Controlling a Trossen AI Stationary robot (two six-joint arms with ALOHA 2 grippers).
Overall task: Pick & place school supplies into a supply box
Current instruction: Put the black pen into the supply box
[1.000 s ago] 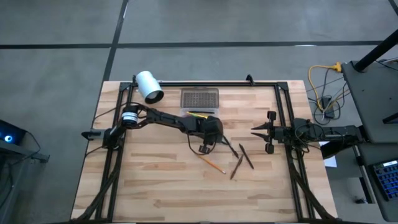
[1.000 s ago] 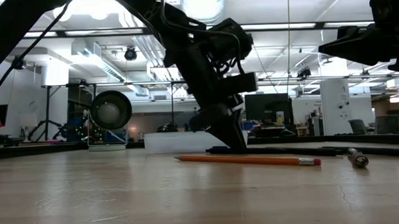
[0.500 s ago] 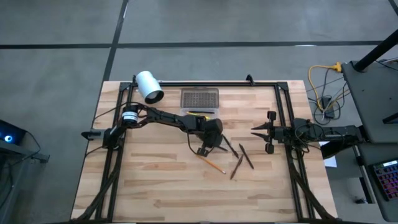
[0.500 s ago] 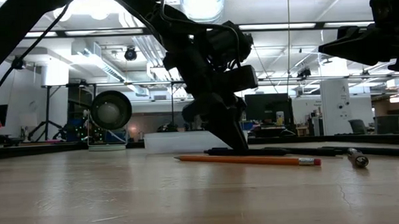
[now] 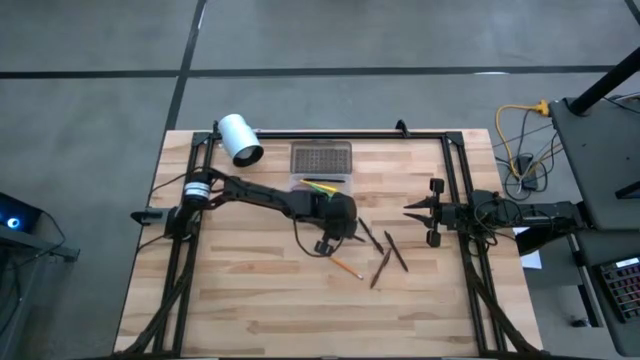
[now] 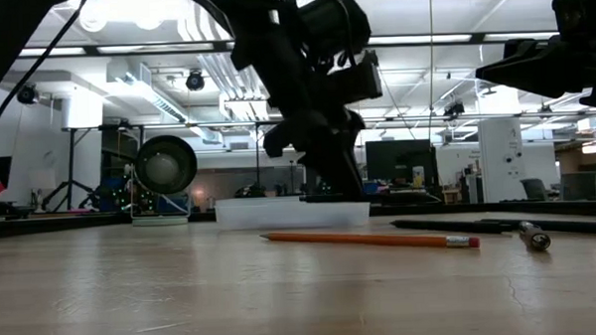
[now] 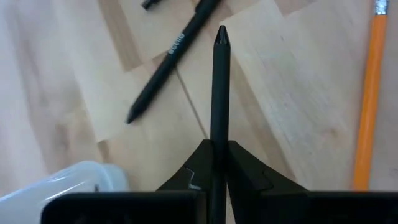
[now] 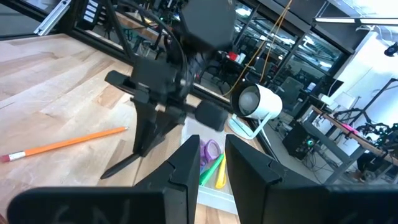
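Observation:
My left gripper is shut on a black pen above the table's middle. The pen's tip points away past the fingertips. The supply box, a clear tray, stands on the table just beyond the gripper. In it lie green and yellow pens and purple scissors. On the table lie an orange pencil and dark pens. My right gripper waits open at the table's right side, holding nothing. My left gripper pinches the black pen's shaft between its two fingers. The pen runs along the fingers, and most of its length sticks out past them. The fingers slant down from the table's left. The pen tilts tip-down, clear of the wood.
A grey dotted lid lies behind the box. A white cylinder stands at the far left corner. Three more dark pens lie right of the orange pencil. A black frame rail runs along the far edge.
My left gripper has risen from the table top. The black pen that lay under its fingertips has come up with it and now hangs clear of the wood. The orange pencil and the other pens have stayed where they were.

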